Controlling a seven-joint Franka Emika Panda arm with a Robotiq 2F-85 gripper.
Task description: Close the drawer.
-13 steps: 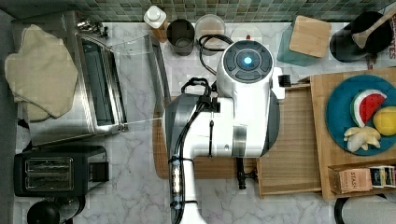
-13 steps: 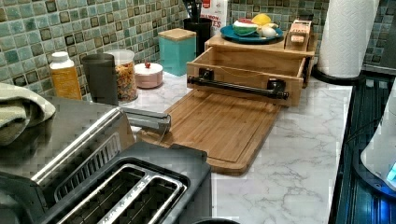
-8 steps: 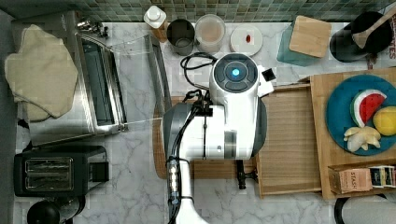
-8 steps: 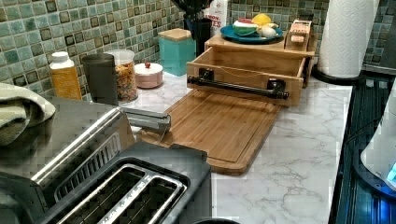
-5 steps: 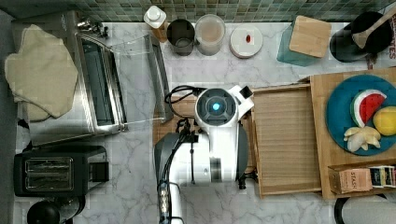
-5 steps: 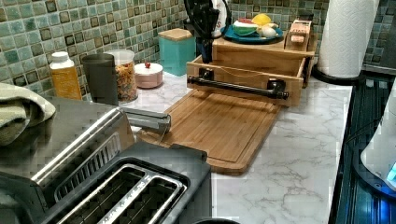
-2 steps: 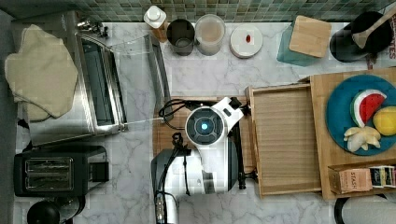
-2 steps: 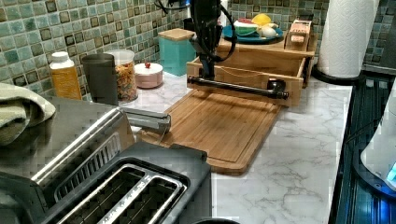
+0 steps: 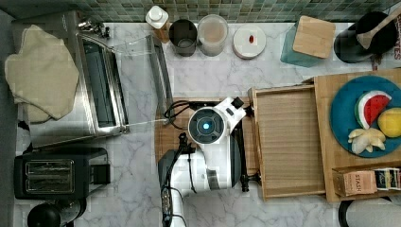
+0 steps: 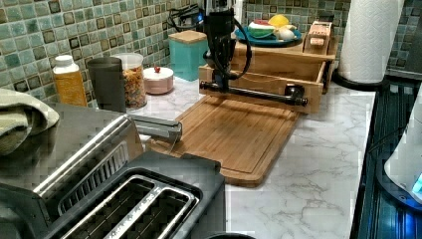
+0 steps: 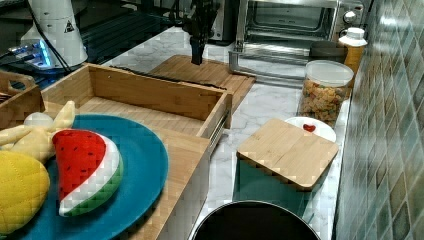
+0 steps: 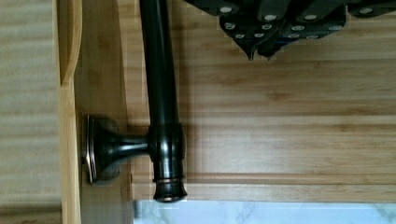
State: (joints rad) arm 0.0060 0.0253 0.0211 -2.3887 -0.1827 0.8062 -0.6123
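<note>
The arm [image 9: 210, 156] hides part of the drawer [image 9: 288, 142] handle [image 9: 242, 156] in the top view.

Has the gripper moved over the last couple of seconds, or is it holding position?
Yes. In the left view the gripper has come down from higher up to the drawer's dark bar handle, over the cutting board.

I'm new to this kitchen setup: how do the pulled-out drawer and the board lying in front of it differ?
The drawer has raised rims and a dark bar handle; the cutting board is flat, with no handle. The drawer slides out of a stand; the board lies on the marble counter. Both are light wood.
</note>
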